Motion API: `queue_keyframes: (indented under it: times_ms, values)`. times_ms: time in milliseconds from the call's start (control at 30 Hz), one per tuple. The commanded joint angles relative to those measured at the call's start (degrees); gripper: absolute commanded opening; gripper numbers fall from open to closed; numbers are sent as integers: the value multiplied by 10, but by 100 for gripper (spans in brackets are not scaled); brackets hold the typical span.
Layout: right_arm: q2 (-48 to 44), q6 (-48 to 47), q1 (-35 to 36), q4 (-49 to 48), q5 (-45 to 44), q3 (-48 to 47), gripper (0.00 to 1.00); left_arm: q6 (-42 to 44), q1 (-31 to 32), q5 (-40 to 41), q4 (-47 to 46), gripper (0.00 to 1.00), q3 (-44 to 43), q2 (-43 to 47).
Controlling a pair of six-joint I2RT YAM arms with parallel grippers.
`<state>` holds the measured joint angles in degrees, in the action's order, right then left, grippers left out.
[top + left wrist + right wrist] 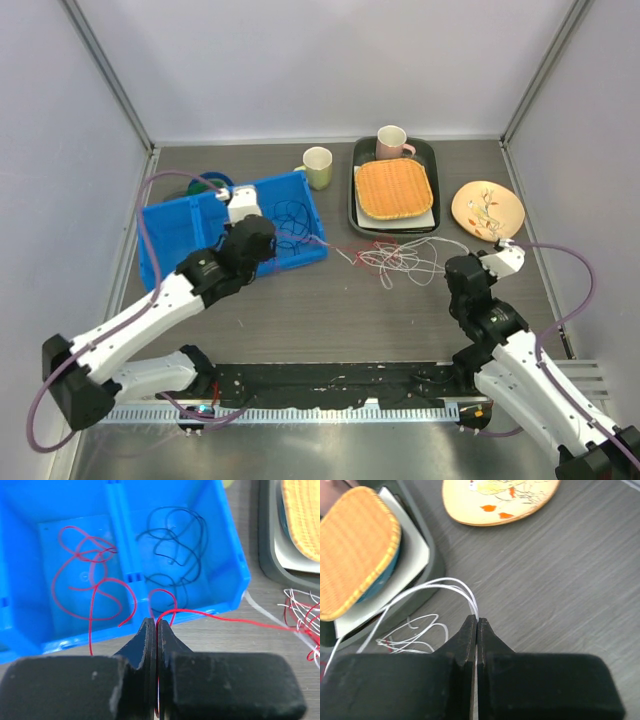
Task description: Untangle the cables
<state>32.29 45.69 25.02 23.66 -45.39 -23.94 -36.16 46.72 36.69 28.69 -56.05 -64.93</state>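
Left wrist view shows the left jaws closed on a red cable just outside the near wall of a blue bin. From the pinch, the strand runs toward 3 o'clock across the table to a red-and-white tangle. Inside the bin, red loops lie in the left compartment and a dark blue cable lies in the right one. I cannot tell whether those red loops belong to the pinched strand.

Right wrist view has the right jaws closed on a white cable, which arcs away toward 9 o'clock beside a dark tray holding a woven mat.

Top external view places the bin at 10 o'clock and the tangle near the table's centre. The tray sits at 12 to 1 o'clock with a pink mug on it. A green cup stands just left of the tray, and a patterned plate lies at 2 o'clock.
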Motion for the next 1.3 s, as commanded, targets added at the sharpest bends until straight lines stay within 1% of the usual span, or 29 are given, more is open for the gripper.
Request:
queue_keyframes:
  times_ms: [0,133,200,233,267,333,500,600,633,700,733,767,833,867,900,933,967,1000,1033,1067,1100,1133,1167,1200,1233,1267]
  values:
    - [25,77,-2,71,-95,-37,1,-64,-28,74,61,0,16,108]
    - [20,118,-3,109,-129,-44,1,-78,-38,100,87,0,22,185]
    - [6,145,-3,140,-154,-50,1,-83,-39,116,95,0,18,204]
    - [-1,156,-4,153,-163,-51,1,-88,-40,129,115,0,14,216]
    - [-16,168,-4,168,-172,-57,1,-105,-40,151,130,0,1,221]
    - [-35,194,-4,200,-192,-61,1,-114,-40,170,165,0,-15,230]
    - [-95,228,-4,253,-220,-68,1,-117,-40,194,187,0,-45,255]
    - [-114,230,-4,260,-223,-71,1,-115,-40,178,183,0,-43,277]
    - [-125,227,-4,257,-218,-72,1,-93,-40,134,160,0,-38,283]
    - [-136,132,-4,189,-192,-68,1,-54,-40,54,112,0,-6,299]
    - [-148,92,-4,152,-136,-64,1,-22,-40,-35,65,0,7,301]
    - [-154,-3,-4,68,-99,-46,1,-9,-40,-85,41,0,31,301]
    - [-159,-100,-4,-26,15,-22,11,7,-40,-160,-4,0,45,287]
    - [-151,-126,-4,-93,131,-4,15,16,-40,-215,-10,0,49,279]
    - [-141,-167,-4,-121,186,2,25,18,-39,-228,-15,0,50,262]
    - [-127,-182,-5,-144,235,4,32,20,-39,-238,-17,0,48,256]
    - [-93,-188,-4,-165,315,0,38,21,-39,-241,-17,0,46,249]
    - [-70,-206,-4,-171,346,-4,51,20,-39,-243,-17,0,45,243]
    - [-51,-212,-3,-174,371,-14,57,20,-40,-248,-18,0,45,238]
    - [-7,-215,-3,-173,389,-19,66,19,-40,-259,-21,0,49,237]
    - [13,-222,-3,-174,431,-22,68,20,-39,-266,-29,0,52,237]
    - [35,-228,-3,-175,447,-32,71,21,-40,-273,-34,0,55,238]
    - [58,-232,-1,-179,483,-36,72,22,-40,-280,-38,0,61,239]
    - [98,-235,2,-184,528,-38,73,24,-39,-290,-42,0,63,241]
    - [120,-245,8,-189,549,-44,73,26,-40,-296,-44,0,65,244]
    - [138,-249,31,-205,568,-46,73,26,-39,-298,-46,0,67,247]
